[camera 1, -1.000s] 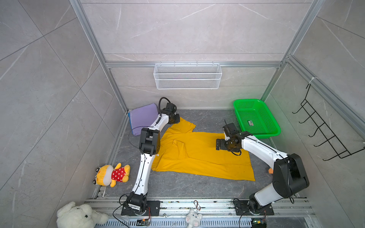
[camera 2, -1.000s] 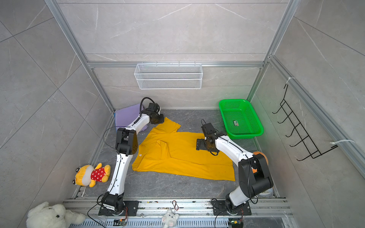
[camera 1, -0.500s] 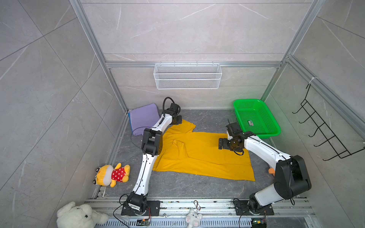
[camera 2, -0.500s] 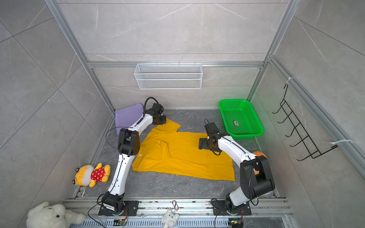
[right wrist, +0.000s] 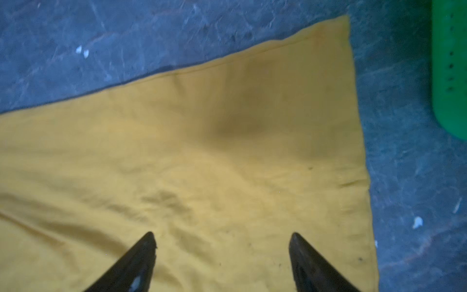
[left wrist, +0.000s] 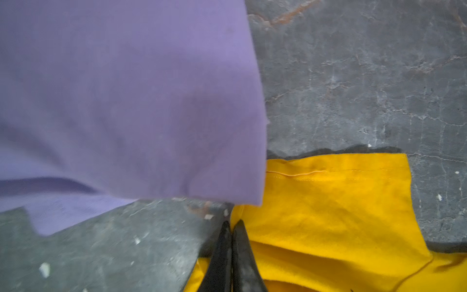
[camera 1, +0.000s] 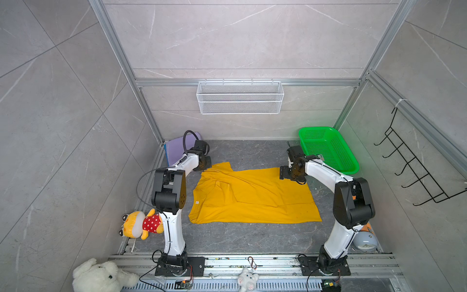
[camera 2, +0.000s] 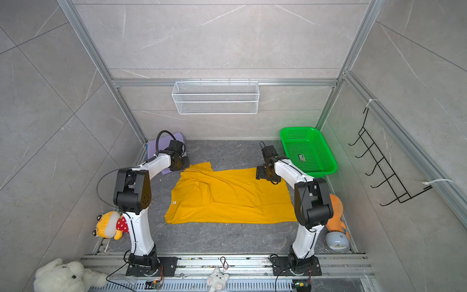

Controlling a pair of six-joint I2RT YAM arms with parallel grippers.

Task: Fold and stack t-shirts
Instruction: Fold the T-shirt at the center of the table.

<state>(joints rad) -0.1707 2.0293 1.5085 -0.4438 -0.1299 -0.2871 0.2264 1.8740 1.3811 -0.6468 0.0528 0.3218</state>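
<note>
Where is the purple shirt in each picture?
In a top view: purple shirt lies in the far left corner of the floor.
In a top view: purple shirt, same far left corner.
Left wrist: purple shirt big and close, beside the yellow shirt.
Right wrist: not in it.
Shared landmark: the yellow shirt, in all four.

Mustard-yellow t-shirt [camera 1: 252,199] spread flat, rumpled — lavender t-shirt [camera 1: 172,151] folded beside its sleeve

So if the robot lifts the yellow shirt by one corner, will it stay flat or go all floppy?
Probably floppy: the yellow shirt lies limp with soft creases, so it would likely droop. It looks thin, so probably light. Pushed, it would likely bunch up rather than slide whole.
</note>
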